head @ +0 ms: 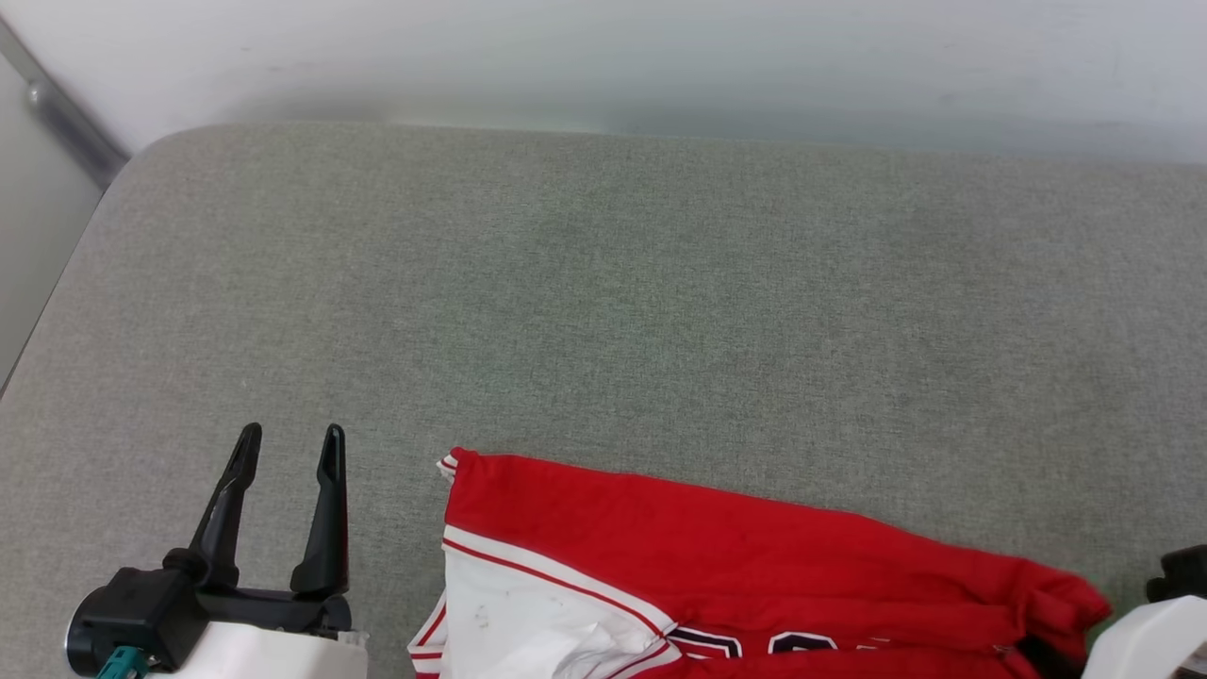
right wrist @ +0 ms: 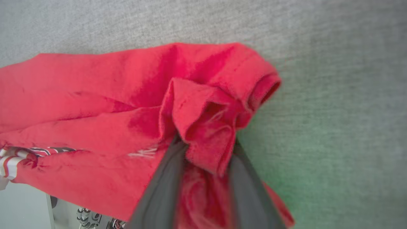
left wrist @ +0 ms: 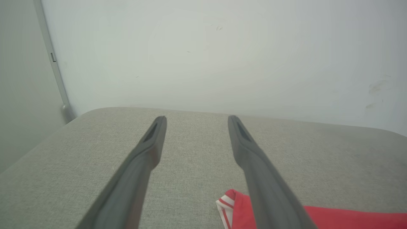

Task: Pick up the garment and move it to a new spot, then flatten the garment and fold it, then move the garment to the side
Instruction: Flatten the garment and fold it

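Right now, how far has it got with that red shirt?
Nothing looks finished: the garment lies bunched at the near edge of the grey pad. In hand: the right gripper pinches a red fold at its end, apparently starting the pickup; the left gripper stands open beside it. Still to do: moving it, flattening, folding, setting it aside.

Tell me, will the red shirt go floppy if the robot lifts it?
Probably floppy: the garment already bunches into soft folds between the fingers of the right gripper. Those folds look thin, so it is likely light. On the grey woven surface it would probably drag and wrinkle rather than slide neatly.
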